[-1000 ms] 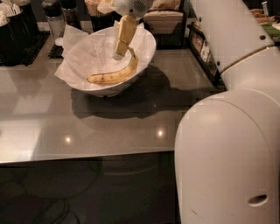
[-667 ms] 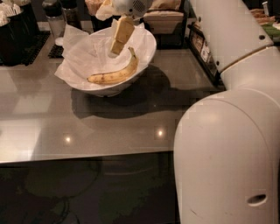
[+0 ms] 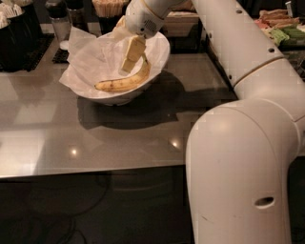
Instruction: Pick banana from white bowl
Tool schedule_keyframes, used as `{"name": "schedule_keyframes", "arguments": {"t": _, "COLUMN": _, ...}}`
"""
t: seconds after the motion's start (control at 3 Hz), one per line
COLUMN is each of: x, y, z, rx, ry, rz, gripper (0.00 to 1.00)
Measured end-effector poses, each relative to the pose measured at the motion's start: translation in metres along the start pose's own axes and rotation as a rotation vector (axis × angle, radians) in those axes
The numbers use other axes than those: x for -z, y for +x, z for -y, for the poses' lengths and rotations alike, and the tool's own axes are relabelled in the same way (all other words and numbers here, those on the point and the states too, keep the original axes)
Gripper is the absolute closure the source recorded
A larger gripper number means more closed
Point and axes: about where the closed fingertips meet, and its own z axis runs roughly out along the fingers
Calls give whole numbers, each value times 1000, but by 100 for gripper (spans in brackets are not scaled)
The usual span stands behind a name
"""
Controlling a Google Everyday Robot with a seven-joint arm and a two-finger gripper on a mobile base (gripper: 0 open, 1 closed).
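The banana, yellow with brown speckles, lies in the white bowl on crumpled white paper, with its stem end up toward the bowl's right side. The bowl stands at the back middle of the grey table. My gripper hangs down into the bowl from the arm's wrist, just above the banana's right half and close to its stem end. The banana rests on the paper and is not lifted.
Dark cups stand at the back left, with a glass shaker and a holder of sticks behind the bowl. A tray of packets is at the back right. My arm's large white body fills the right foreground.
My gripper has come down a little into the bowl, closer to the banana. The banana and the bowl have not moved.
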Motion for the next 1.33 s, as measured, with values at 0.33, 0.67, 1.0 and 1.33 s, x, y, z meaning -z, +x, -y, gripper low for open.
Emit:
{"name": "schedule_keyframes", "arguments": {"t": 0.33, "x": -21, "y": 23, "z": -4, "rx": -54, "ry": -49, "rz": -3, "gripper": 19}}
{"name": "schedule_keyframes", "arguments": {"t": 0.67, "x": -40, "y": 37, "z": -6, "rx": -88, "ry": -93, "rz": -9, "gripper": 19}}
{"name": "schedule_keyframes", "arguments": {"t": 1.0, "x": -50, "y": 46, "z": -6, "rx": -111, "ry": -112, "rz": -29, "gripper": 19}}
{"name": "schedule_keyframes", "arguments": {"t": 1.33, "x": -58, "y": 51, "z": -4, "rx": -122, "ry": -123, "rz": -84, "gripper": 20}}
